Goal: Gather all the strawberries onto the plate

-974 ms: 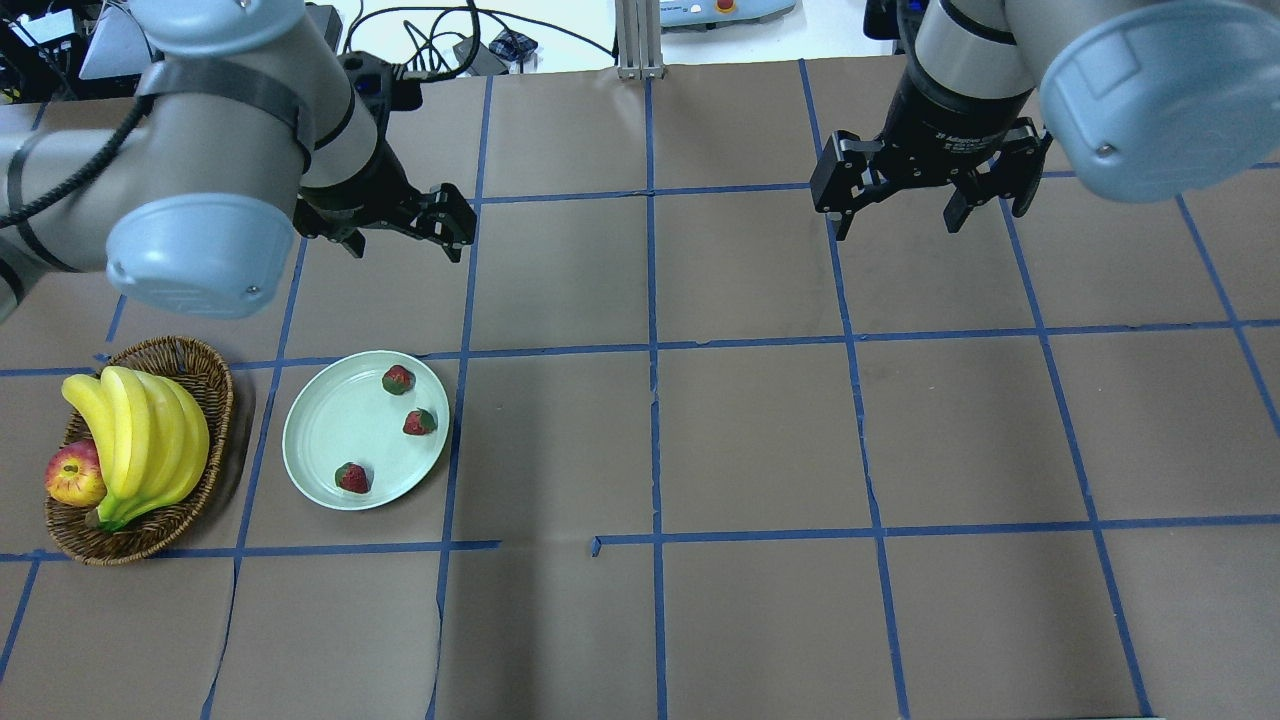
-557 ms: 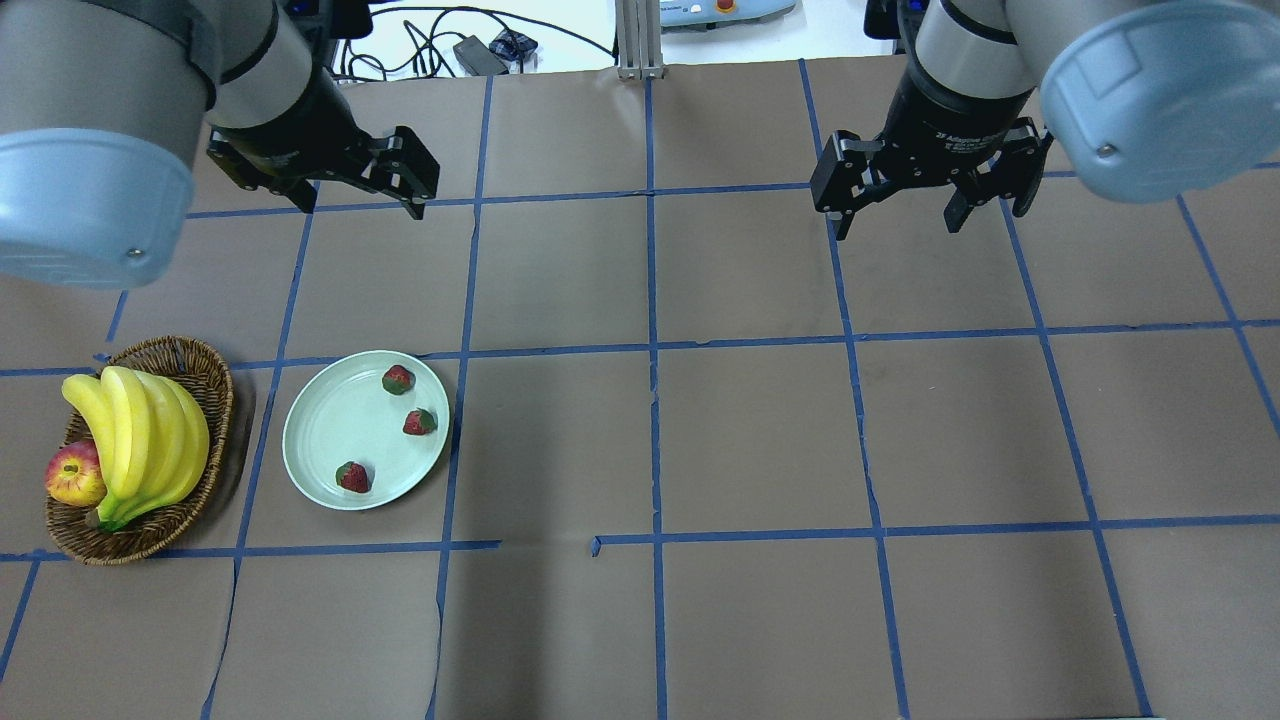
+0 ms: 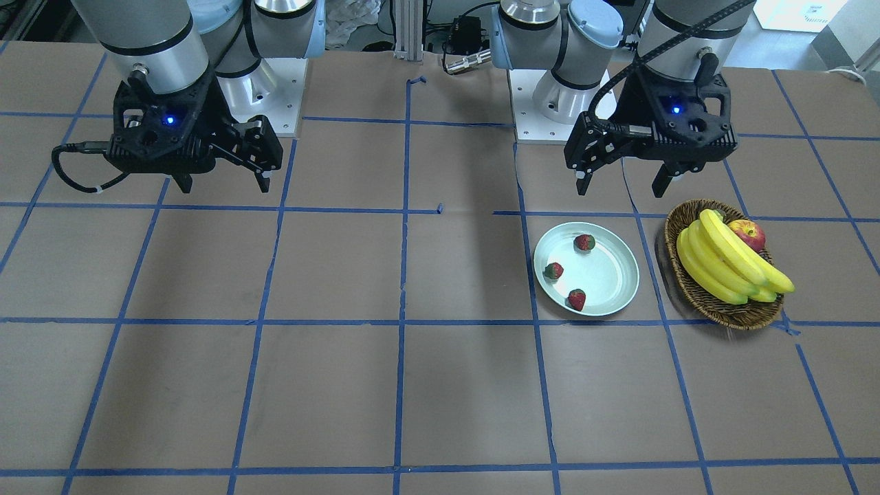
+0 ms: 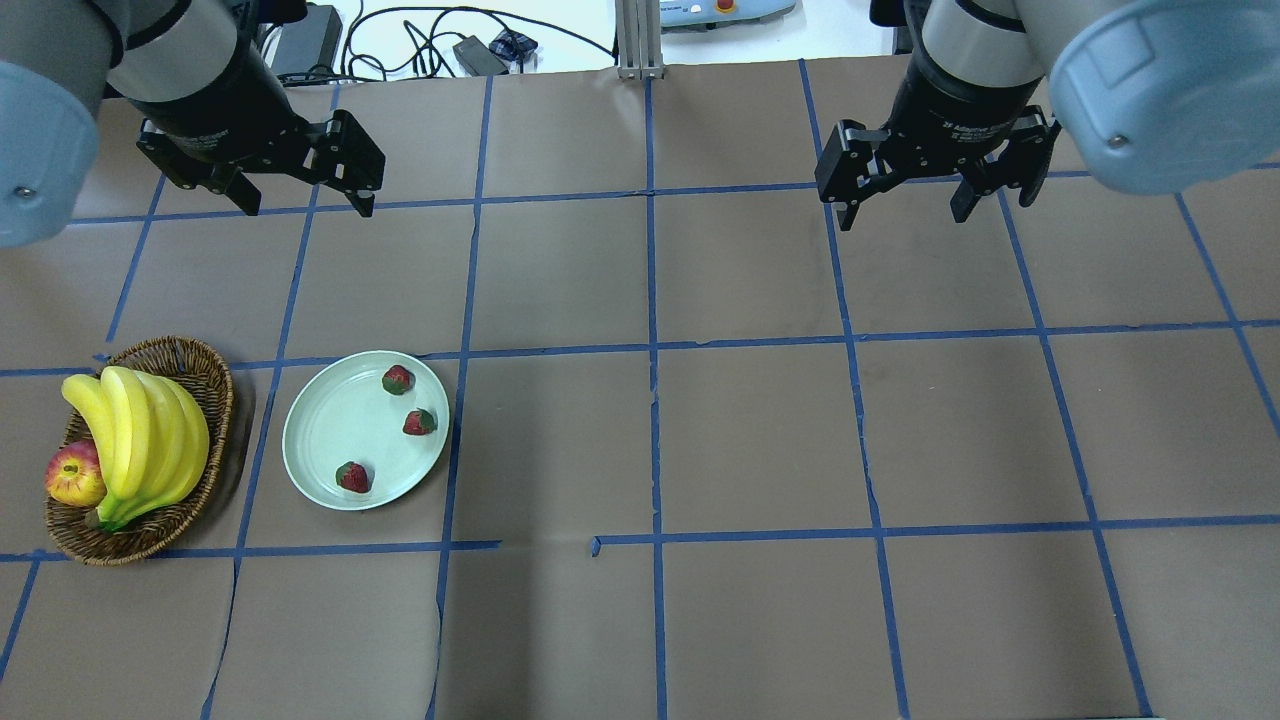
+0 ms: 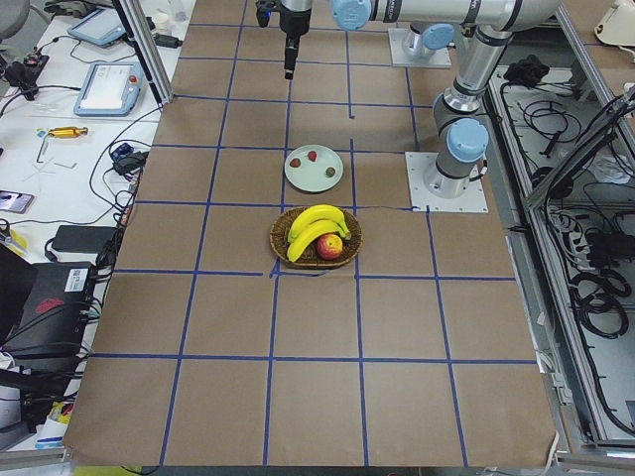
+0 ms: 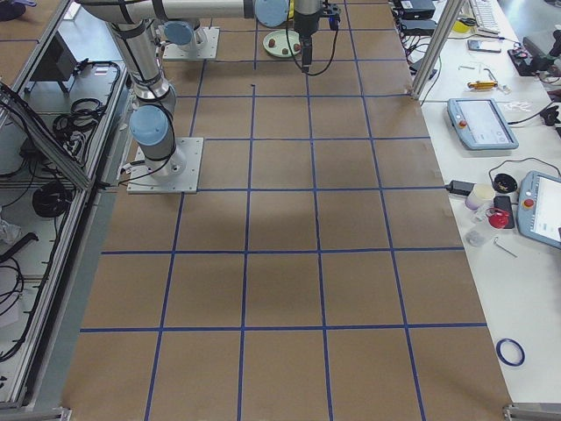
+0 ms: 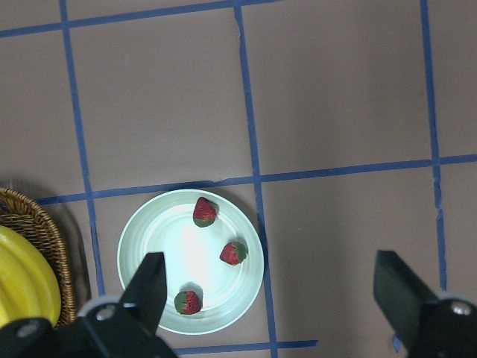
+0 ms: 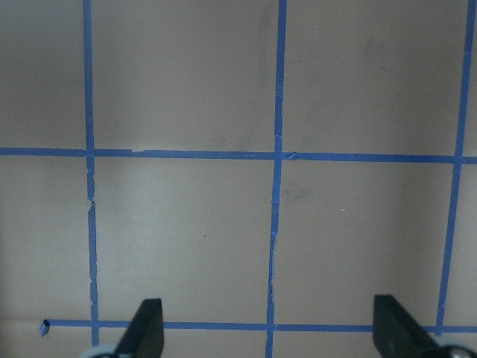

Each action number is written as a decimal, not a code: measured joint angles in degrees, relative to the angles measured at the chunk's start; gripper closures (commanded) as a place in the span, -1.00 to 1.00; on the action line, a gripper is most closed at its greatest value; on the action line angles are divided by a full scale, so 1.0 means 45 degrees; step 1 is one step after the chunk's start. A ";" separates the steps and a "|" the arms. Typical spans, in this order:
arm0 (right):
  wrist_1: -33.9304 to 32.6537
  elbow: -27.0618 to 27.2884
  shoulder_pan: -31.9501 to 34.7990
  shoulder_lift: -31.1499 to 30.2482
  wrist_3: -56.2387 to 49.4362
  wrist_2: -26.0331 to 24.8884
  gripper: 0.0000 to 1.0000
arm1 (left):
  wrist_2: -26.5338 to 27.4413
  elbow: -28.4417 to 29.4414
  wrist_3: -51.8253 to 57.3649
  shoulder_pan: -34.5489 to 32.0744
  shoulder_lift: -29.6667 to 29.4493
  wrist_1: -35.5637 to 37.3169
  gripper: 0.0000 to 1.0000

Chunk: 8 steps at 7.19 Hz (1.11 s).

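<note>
My left gripper (image 4: 305,203) has retreated far-left, jaws spread, empty. The plate (image 4: 325,440), holding all 3 strawberries (image 4: 419,422), lies nearward of it; my right gripper (image 4: 905,214), also spread, is well apart.

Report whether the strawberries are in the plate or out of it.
In. All three strawberries lie inside the rim of the plate, apart from one another; none shows on the table.

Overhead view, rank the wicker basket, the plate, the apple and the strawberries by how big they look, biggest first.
1. wicker basket
2. plate, slightly smaller
3. apple, partly hidden behind the bananas
4. strawberries, smallest; the three look alike in size
</note>
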 measured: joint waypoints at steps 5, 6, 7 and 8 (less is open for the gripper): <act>0.0093 -0.0636 0.0008 0.0008 -0.0092 0.0034 -1.00 | -0.0816 -0.0069 -0.1289 0.0009 -0.0005 -0.0225 -1.00; 0.0105 -0.0668 0.0015 0.0000 -0.0144 0.0034 -1.00 | -0.0744 -0.0080 -0.1025 0.0010 -0.0047 -0.0210 -1.00; 0.0110 -0.0656 0.0019 -0.0004 -0.0147 0.0007 -1.00 | -0.0612 -0.0078 -0.0599 0.0009 -0.0105 -0.0181 -1.00; 0.0111 -0.0639 0.0021 0.0008 -0.0124 -0.0033 -1.00 | -0.0536 -0.0070 -0.0373 0.0009 -0.0163 -0.0154 -1.00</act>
